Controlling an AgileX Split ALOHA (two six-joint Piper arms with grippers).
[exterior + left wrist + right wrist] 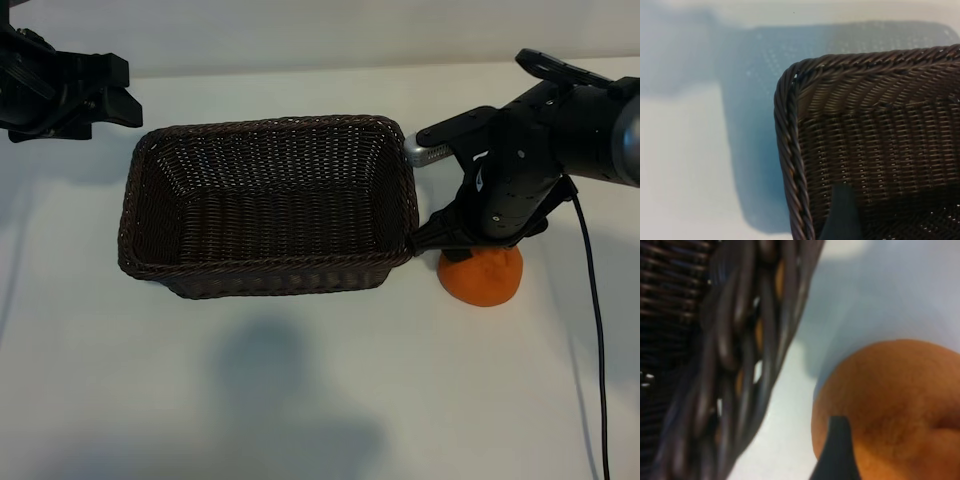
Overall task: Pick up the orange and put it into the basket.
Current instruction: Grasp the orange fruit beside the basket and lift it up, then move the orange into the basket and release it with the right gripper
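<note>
Orange (482, 276) resting on the white desk (300, 400), just beside the right-hand short wall of the basket (270, 275) and outside it; the exterior view shows a narrow gap between fruit and wicker, so they do not touch. The basket, by far the largest item, lies with its long axis across the exterior view and holds nothing. The fruit is roundish, with no long axis to align to.

Right arm: its end effector (470, 235) hangs almost straight above the orange, pointing steeply down, so the fruit lies directly below it and partly hidden by it. The left end effector (95, 95) is parked well apart, beyond the basket's far left corner; the right arm is plainly the nearer.

Right wrist view: one dark fingertip (837, 450) overlaps the orange's skin on its basket side, with the braided rim (747, 350) close by. The fingers stand spread and nothing is pinched. Whether the tip already touches the skin cannot be told. The left end effector is likewise spread and empty.

Judgement: the narrow space between orange and basket wall is what the descent turns on.
</note>
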